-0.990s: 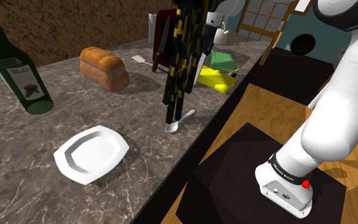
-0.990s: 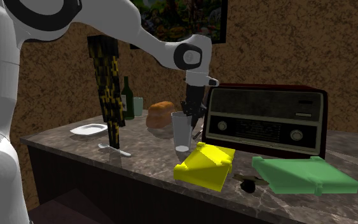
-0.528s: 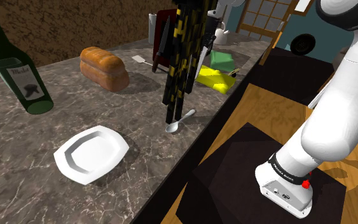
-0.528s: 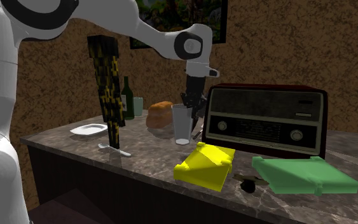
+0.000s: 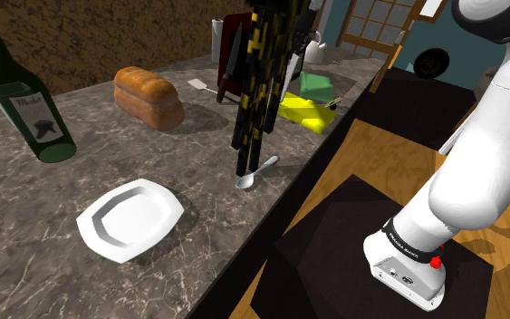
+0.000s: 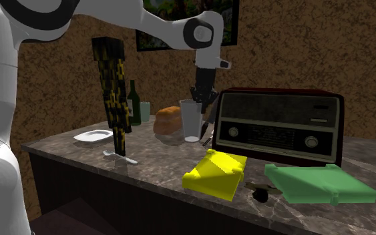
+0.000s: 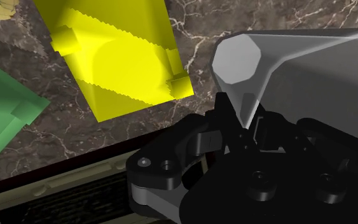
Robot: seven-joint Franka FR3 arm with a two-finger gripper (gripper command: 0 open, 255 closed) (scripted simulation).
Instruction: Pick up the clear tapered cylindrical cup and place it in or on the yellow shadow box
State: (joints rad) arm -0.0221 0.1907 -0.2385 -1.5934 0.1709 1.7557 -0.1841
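The gripper (image 6: pixel 205 107) clasps the clear cup (image 6: pixel 190 121) — long axis vertical, wide mouth up, narrow base down.

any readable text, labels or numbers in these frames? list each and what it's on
Green bottle, white label: one cursive word, perhaps "Merlot", too blurred to confirm.
Black band at the arm's foot: white lettering, too small to read.
Radio, front dial strip: any markings too small to read.
Clear cup and yellow box: no text seen.
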